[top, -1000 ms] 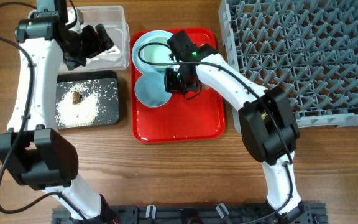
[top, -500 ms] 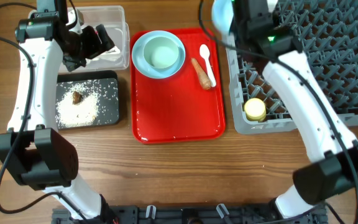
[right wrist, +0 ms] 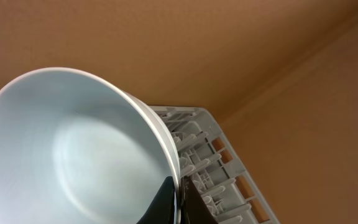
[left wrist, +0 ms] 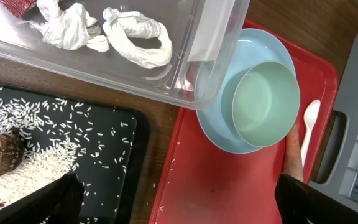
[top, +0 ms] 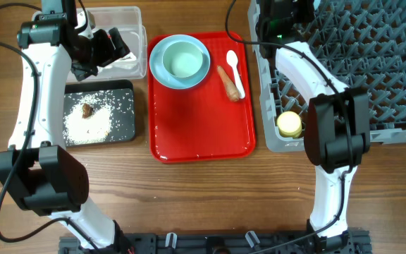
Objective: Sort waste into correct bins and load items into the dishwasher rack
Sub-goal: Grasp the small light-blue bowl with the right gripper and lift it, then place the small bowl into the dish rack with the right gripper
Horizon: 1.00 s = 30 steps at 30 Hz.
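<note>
My right gripper is shut on the rim of a pale blue bowl, held tilted past the grey dishwasher rack's corner. From overhead that gripper reaches past the rack's far left corner, and the bowl is out of view. A yellow cup stands in the rack. A light blue plate with a second bowl, a white spoon and a carrot-like stick lie on the red tray. My left gripper is open and empty, above the clear tub.
The clear tub holds crumpled tissues and a red wrapper. The black tray in front of it holds rice and a brown lump. The tub overlaps the plate's edge in the left wrist view.
My right gripper took a pale blue bowl from the red tray and carried it up and right past the rack's far left corner. The left arm has not moved.
</note>
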Each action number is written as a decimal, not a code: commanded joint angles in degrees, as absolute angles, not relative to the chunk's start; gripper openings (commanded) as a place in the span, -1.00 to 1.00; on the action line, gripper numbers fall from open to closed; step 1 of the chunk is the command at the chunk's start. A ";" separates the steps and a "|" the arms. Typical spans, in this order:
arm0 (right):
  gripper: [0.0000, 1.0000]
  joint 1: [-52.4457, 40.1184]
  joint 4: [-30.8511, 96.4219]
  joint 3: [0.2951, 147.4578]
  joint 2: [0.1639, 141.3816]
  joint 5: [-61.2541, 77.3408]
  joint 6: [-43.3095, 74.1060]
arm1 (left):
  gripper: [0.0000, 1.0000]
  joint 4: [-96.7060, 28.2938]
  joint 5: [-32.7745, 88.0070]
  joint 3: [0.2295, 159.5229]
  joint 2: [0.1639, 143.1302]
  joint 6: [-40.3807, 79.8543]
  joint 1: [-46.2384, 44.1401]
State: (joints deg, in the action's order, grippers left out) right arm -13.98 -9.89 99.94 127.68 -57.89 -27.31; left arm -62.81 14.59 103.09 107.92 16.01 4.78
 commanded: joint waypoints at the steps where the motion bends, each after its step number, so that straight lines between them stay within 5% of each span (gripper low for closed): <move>1: -0.92 -14.00 -9.82 100.49 130.78 -59.48 -28.51 | 1.00 -62.65 14.26 103.46 107.04 16.10 4.99; 14: -0.89 -18.39 0.51 100.47 132.46 -56.07 -28.03 | 1.00 -62.65 14.26 103.46 107.04 16.10 4.99; 15: -0.42 -19.44 0.99 100.49 132.44 -57.19 -26.24 | 1.00 -62.65 14.26 103.46 107.04 16.10 4.99; 17: 0.20 -20.84 1.04 100.47 132.44 -57.82 -26.39 | 1.00 -62.65 14.26 103.46 107.04 16.10 4.99; 18: 1.00 -21.54 0.93 100.47 132.44 -57.82 -26.30 | 1.00 -62.65 14.26 103.46 107.04 16.10 4.99; 24: 0.99 -24.05 3.49 100.49 129.34 -53.28 -13.72 | 1.00 -62.65 14.26 103.46 107.04 16.10 4.99; 30: 0.99 -22.85 19.18 101.58 118.63 11.84 20.08 | 1.00 -62.65 14.26 103.46 107.04 16.10 4.99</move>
State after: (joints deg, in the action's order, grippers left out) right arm -23.20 19.22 100.31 122.69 -17.34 4.25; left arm -62.81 14.59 103.09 107.92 16.01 4.78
